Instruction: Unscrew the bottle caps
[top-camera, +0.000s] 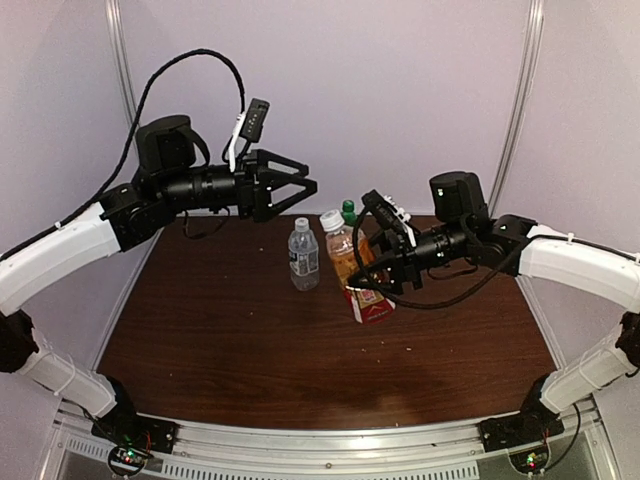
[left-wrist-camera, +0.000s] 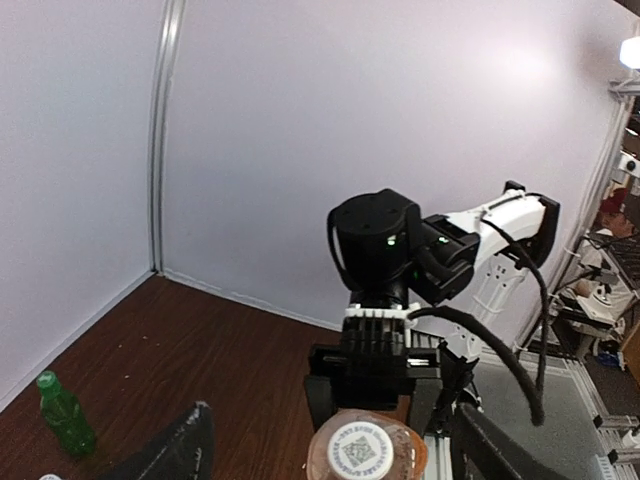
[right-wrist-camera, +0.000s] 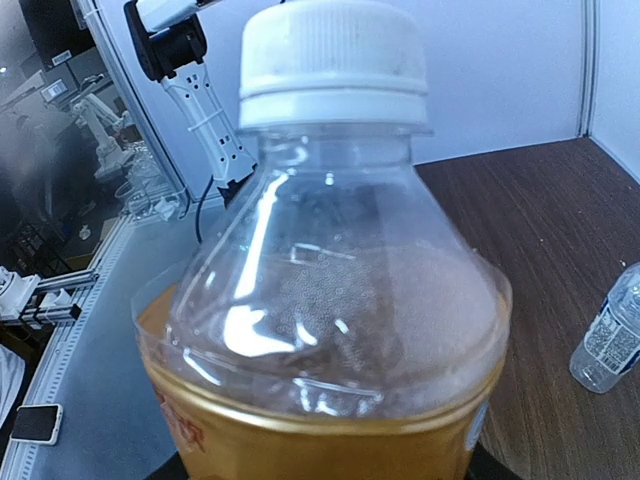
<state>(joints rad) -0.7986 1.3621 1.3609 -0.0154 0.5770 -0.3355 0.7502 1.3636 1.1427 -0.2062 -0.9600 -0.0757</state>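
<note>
The amber bottle (top-camera: 357, 272) with a red label is tilted above the table, and my right gripper (top-camera: 376, 281) is shut on its body. Its white cap (top-camera: 331, 218) is on the neck and fills the top of the right wrist view as the cap (right-wrist-camera: 330, 60). My left gripper (top-camera: 306, 186) hangs open just up-left of that cap. In the left wrist view the cap (left-wrist-camera: 362, 448) sits low between the spread fingers (left-wrist-camera: 185, 448), untouched. The clear water bottle (top-camera: 304, 256) stands capped to the left. The green bottle (top-camera: 348, 211) stands behind with its green cap on.
The dark wooden table (top-camera: 230, 340) is walled by pale panels at the back and sides. The water bottle (right-wrist-camera: 608, 342) shows at the right edge of the right wrist view, and the green bottle (left-wrist-camera: 65, 415) stands at the lower left of the left wrist view.
</note>
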